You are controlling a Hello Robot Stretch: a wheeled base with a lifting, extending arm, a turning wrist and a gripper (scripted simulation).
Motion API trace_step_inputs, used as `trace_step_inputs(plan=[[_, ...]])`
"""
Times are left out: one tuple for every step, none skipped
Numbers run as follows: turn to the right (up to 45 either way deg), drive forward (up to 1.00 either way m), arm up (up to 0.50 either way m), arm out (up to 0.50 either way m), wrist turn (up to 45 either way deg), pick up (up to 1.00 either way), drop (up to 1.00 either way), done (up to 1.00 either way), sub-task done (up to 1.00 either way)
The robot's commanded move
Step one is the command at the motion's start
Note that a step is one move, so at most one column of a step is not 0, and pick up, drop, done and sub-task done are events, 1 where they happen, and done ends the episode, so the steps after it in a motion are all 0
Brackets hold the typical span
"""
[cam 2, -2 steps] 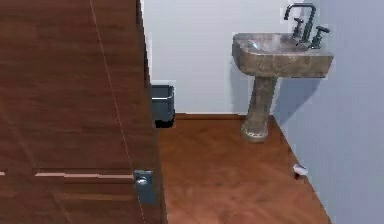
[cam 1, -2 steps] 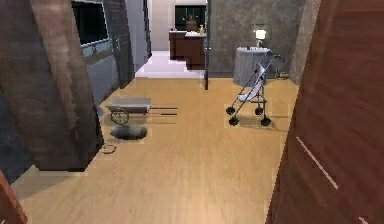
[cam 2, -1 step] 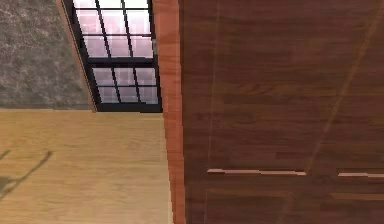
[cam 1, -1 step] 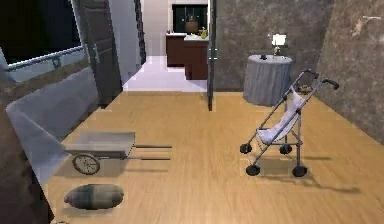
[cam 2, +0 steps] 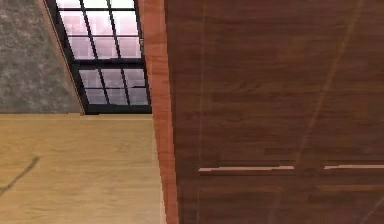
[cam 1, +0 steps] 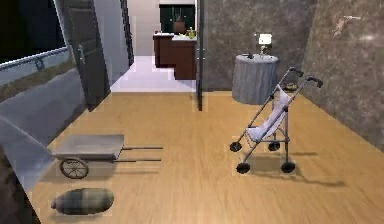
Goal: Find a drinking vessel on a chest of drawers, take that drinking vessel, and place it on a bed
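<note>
- Forward view, lower left: grey wheelbarrow (cam 1: 90,152) on the wood floor (cam 1: 200,150), plus a dark flattish blob (cam 1: 82,202) just below it near the bottom edge.
- Right of centre: folding stroller (cam 1: 270,125) with a pale seat, standing on that same floor.
- Behind the stroller, upper right: round grey table (cam 1: 254,80) against a stone wall (cam 1: 340,60), some small pale thing (cam 1: 265,42) on top, too tiny to name.
- Top middle, through a doorway: dark wood cabinet (cam 1: 172,55) in the next room. On top of it, a dark pot-shaped thing (cam 1: 178,24) and a small yellowish blob (cam 1: 190,35) just beside it, toward the right end.
- Can't tell if either of those is the drinking vessel, so no firm spot for it.
- Upper left: dark door (cam 1: 85,50) next to that doorway.
- Arm side view, right two thirds: big reddish-brown wood front (cam 2: 280,90) up close, two long horizontal handles (cam 2: 245,169) low down.
- Upper left of that frame: dark-framed window (cam 2: 105,55) with pinkish panes, grey rough wall (cam 2: 30,60) to its left.
- State of the gripper: can't tell from these.
</note>
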Motion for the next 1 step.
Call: trace_step_inputs(plan=[[0.0,0.2,0.0,0.0,0.0,0.0,0.0,0.0,0.0]])
